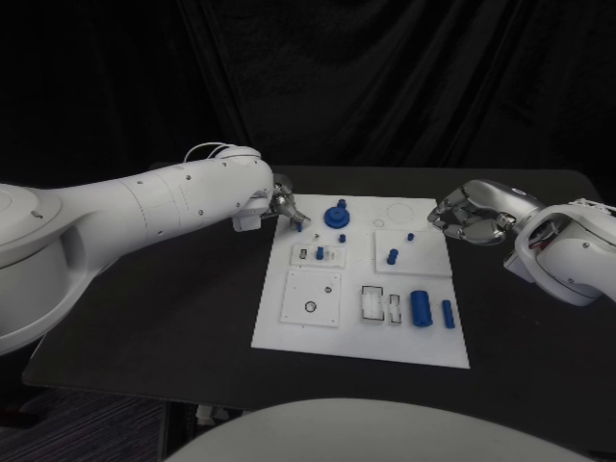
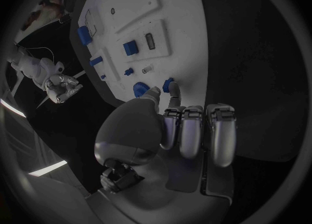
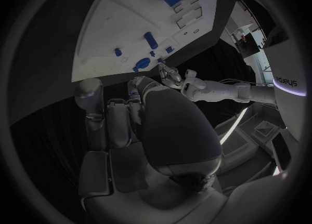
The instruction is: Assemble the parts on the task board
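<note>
Pinching a small blue peg (image 2: pixel 169 84) at the task board's (image 1: pixel 295 332) far left corner is the left robot hand (image 1: pixel 283 209); the right robot hand (image 1: pixel 472 214) is hovering curled, holding nothing.

One white task board (image 1: pixel 292 327), about seven blue parts (image 1: pixel 420 307), two hands (image 1: pixel 471 215).

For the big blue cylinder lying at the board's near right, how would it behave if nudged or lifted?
The big blue cylinder lies on its side on the task board, so a sideways nudge would probably roll it. It looks rigid and smooth, likely plastic, so probably light and a bit slippery to grasp.
</note>
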`<act>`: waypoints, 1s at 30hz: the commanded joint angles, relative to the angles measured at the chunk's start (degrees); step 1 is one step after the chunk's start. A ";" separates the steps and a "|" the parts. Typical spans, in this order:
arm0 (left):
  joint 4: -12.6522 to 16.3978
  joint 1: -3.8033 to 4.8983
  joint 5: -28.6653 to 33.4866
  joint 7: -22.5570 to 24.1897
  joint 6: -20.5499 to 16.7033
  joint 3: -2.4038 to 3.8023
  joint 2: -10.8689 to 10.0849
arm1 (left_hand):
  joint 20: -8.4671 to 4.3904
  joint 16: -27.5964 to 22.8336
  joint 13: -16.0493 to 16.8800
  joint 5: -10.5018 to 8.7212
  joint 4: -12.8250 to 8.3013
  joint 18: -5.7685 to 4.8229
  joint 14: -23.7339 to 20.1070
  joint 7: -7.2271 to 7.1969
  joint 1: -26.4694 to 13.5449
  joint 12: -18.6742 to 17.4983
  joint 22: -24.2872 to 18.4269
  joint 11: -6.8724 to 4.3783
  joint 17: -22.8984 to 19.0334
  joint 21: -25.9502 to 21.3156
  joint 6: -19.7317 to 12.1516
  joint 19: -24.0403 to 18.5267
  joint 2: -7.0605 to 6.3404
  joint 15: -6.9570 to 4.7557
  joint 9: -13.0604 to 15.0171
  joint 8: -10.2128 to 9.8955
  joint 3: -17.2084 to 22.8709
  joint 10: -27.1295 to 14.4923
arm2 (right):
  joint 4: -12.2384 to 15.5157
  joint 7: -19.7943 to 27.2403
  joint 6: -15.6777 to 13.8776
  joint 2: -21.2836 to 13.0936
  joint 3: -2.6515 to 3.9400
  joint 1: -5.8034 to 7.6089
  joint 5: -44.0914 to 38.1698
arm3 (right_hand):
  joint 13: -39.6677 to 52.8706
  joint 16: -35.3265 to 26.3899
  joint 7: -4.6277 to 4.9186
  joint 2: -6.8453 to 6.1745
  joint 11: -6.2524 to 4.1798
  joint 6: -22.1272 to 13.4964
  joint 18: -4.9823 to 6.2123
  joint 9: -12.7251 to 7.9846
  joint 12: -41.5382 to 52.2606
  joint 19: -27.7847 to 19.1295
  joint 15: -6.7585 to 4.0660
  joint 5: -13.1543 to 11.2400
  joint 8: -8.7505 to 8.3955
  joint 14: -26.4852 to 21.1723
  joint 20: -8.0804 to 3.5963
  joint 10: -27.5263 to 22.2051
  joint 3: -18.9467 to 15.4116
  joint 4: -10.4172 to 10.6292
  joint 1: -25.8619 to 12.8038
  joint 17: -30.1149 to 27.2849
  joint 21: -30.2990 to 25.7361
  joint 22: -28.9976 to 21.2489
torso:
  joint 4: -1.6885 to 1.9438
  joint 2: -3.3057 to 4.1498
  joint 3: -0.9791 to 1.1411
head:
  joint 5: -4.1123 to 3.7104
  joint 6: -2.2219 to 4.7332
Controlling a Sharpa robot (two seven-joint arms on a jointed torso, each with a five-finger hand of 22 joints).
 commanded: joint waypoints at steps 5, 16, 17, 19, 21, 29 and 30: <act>-0.15 -0.24 -0.08 1.32 0.74 0.04 0.25 | 0.42 0.15 15.00 3.84 -0.69 -0.79 5.94 -0.17 1.07 -0.02 15.09 0.53 15.09 -0.20 -0.51 5.91 -0.17 0.40 -0.25 -0.48 1.14 5.97 | -0.04 -0.91 0.38 0.02 0.05 -0.16 -0.05 | 1.61 0.10 -0.06 0.19 -0.13 0.33 -0.70 0.09 0.32 0.11 0.03 0.28 0.17 0.27 0.00 0.26 0.36 -0.04 0.07 1.79 -0.13 6.09 | -0.01 0.00 -0.02 | 0.04 0.01; -0.27 -0.32 -0.08 0.99 1.27 0.04 0.37 | 0.36 0.15 15.00 7.90 -1.60 -0.79 5.94 -0.39 2.01 -0.02 15.09 0.36 15.09 -0.20 -0.32 5.91 -0.78 0.29 -0.58 -0.69 3.44 5.97 | -0.13 -1.22 0.83 0.13 0.05 -0.18 -0.05 | 1.58 0.08 -0.05 0.22 -0.13 0.31 -0.68 0.09 0.30 0.08 0.03 0.34 0.15 0.26 0.00 0.23 0.41 -0.05 0.07 1.75 -0.21 6.07 | 0.01 -0.01 0.00 | 0.16 0.01; -0.28 -0.33 -0.08 0.95 1.38 0.04 0.37 | 0.34 0.15 15.00 8.37 -1.69 -0.79 5.94 -0.41 2.06 -0.02 15.09 0.34 15.09 -0.20 -0.27 5.91 -0.88 0.27 -0.61 -0.70 3.78 5.97 | -0.13 -1.25 0.86 0.14 0.05 -0.18 -0.05 | 1.58 0.08 -0.05 0.22 -0.13 0.31 -0.68 0.09 0.30 0.08 0.03 0.34 0.15 0.26 0.00 0.23 0.41 -0.05 0.07 1.75 -0.21 6.07 | 0.00 -0.01 0.00 | 0.20 0.01; -0.29 -0.34 -0.08 0.92 1.51 0.04 0.37 | 0.34 0.15 15.00 8.37 -1.69 -0.79 5.94 -0.41 2.06 -0.02 15.09 0.34 15.09 -0.20 -0.27 5.91 -0.88 0.27 -0.61 -0.70 3.78 5.97 | -0.15 -1.27 0.90 0.16 0.05 -0.18 -0.05 | 1.58 0.08 -0.05 0.22 -0.13 0.31 -0.68 0.09 0.30 0.08 0.03 0.34 0.15 0.26 0.00 0.23 0.41 -0.05 0.07 1.75 -0.21 6.07 | 0.01 -0.01 0.01 | 0.22 0.01; -0.30 -0.36 -0.08 0.93 1.58 0.04 0.38 | 0.31 0.15 15.00 9.08 -1.86 -0.79 5.94 -0.46 2.19 -0.02 15.09 0.29 15.09 -0.20 -0.20 5.91 -1.04 0.24 -0.66 -0.71 4.38 5.97 | -0.16 -1.29 0.93 0.17 0.05 -0.19 -0.05 | 1.53 0.00 -0.05 0.22 -0.13 0.29 -0.65 0.09 0.28 0.02 0.03 0.36 0.15 0.21 0.00 0.18 0.42 -0.06 0.07 1.66 -0.37 6.03 | 0.03 0.00 0.00 | 0.20 0.01; -0.30 -0.39 -0.08 1.02 1.80 0.04 0.38 | 0.17 0.15 15.00 13.14 -2.86 -0.79 5.94 -0.63 2.57 -0.02 15.09 0.11 15.09 -0.20 0.02 5.91 -2.31 0.07 -0.74 -0.71 8.06 5.97 | -0.18 -1.34 1.05 0.20 0.05 -0.21 -0.05 | 1.53 0.00 -0.05 0.22 -0.13 0.29 -0.65 0.09 0.28 0.02 0.03 0.36 0.15 0.21 0.00 0.18 0.42 -0.06 0.07 1.66 -0.37 6.03 | 0.02 -0.02 0.02 | 0.28 0.01; -0.30 -0.40 -0.08 1.01 1.84 0.04 0.38 | 0.15 0.15 15.00 13.44 -2.96 -0.79 5.94 -0.64 2.55 -0.02 15.09 0.10 15.09 -0.20 0.04 5.91 -2.47 0.06 -0.73 -0.69 8.47 5.97 | -0.19 -1.35 1.06 0.20 0.05 -0.22 -0.05 | 1.53 0.00 -0.05 0.22 -0.13 0.29 -0.65 0.09 0.28 0.02 0.03 0.36 0.15 0.21 0.00 0.18 0.42 -0.06 0.07 1.66 -0.37 6.03 | 0.03 -0.03 0.02 | 0.28 0.01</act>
